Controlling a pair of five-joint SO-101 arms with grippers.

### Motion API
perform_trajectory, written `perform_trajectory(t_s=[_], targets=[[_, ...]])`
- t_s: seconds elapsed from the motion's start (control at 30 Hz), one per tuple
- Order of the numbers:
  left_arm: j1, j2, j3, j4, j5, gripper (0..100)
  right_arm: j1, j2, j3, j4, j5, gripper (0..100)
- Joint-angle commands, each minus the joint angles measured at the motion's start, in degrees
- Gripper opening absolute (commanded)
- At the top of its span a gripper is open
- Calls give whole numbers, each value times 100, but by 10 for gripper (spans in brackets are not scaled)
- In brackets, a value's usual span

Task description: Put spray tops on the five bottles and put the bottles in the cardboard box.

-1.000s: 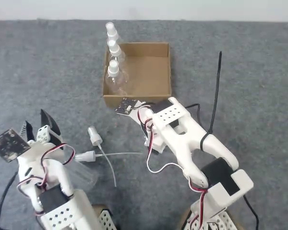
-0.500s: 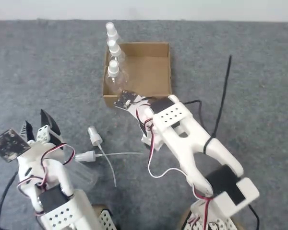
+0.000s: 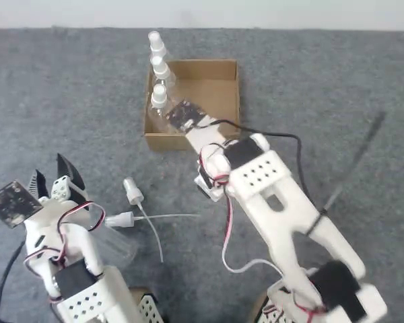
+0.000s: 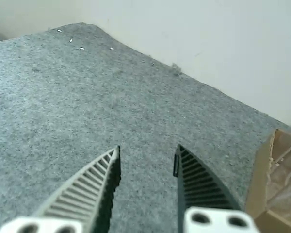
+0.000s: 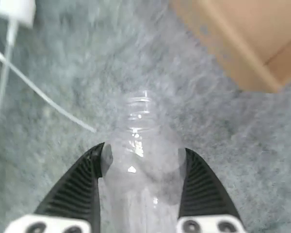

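The cardboard box (image 3: 219,67) stands at the back middle, with three clear bottles with white spray tops (image 3: 159,97) in a row along its left wall. My right gripper (image 5: 143,153) is shut on a clear bottle (image 5: 138,126) that has no top, held near the box's front corner (image 5: 242,53). Its arm (image 3: 256,175) stretches toward the box front. Two loose spray tops (image 3: 132,190) with long tubes lie on the carpet, beside another clear bottle (image 3: 118,245). My left gripper (image 4: 148,150) stands open and empty at the front left (image 3: 48,165).
Grey carpet (image 3: 337,87) covers the table up to a white wall at the back. A black cable (image 3: 353,158) rises from the right arm. The box's edge (image 4: 266,179) stands to one side of the left gripper.
The right arm has pushed forward toward the box, so its wrist now hangs just short of the box's front wall. The left arm, the loose spray tops and the lying bottle have stayed put.
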Motion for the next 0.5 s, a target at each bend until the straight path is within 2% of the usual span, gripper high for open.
perform_trajectory(t_s=[0.0,0.33,0.47], targets=[[26,-88,-233,-132,35,170,-57,-840,88,40,-299,31],[158,-88,-532,-105,70,170,75,-1798,1310,-716,-1512,31],[396,-88,-1033,545,70,170,84,-2158,1723,-1042,-1574,31]])
